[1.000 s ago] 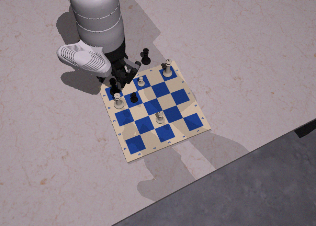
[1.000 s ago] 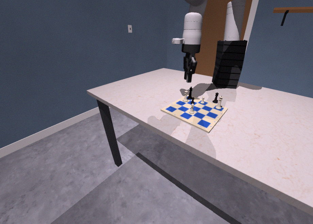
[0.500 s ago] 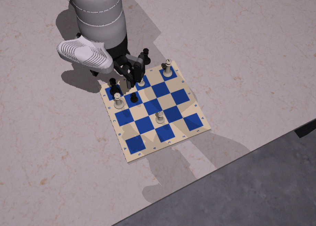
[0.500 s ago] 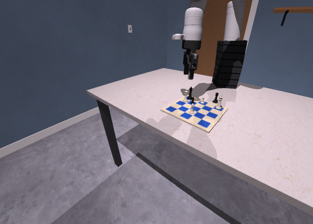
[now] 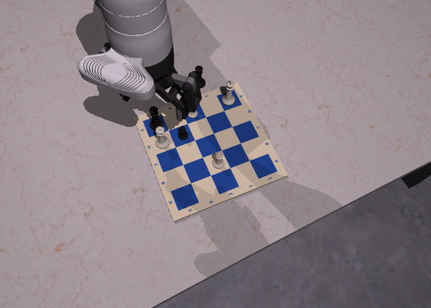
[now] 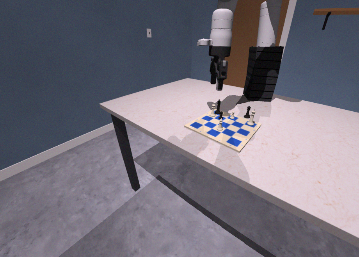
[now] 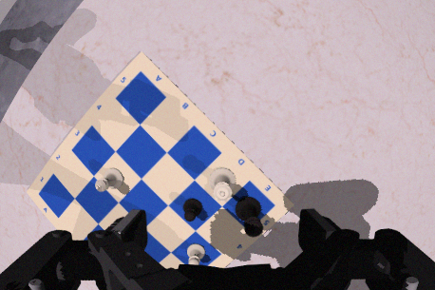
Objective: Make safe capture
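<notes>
Task pieces: pale crowned piece (image 5: 162, 139) (image 6: 212, 110) (image 7: 221, 182), standing upright on D5; black piece (image 5: 199, 77) (image 6: 247, 112), standing upright on table | Gripper (image 5: 152, 106) (image 6: 216, 85) (image 7: 223, 228): hovering, released, spread wide, holding and touching nothing | Positions: pale piece lying toward twelve o'clock in wrist view; black, two o'clock in top view

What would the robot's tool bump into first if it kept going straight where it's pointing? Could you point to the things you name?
Probably the white chess piece on D5 (image 5: 161, 141) (image 6: 212, 110) (image 7: 221, 177), below the open tool (image 5: 186, 113) (image 6: 216, 86) (image 7: 223, 228), though depth is hard to judge.
</notes>
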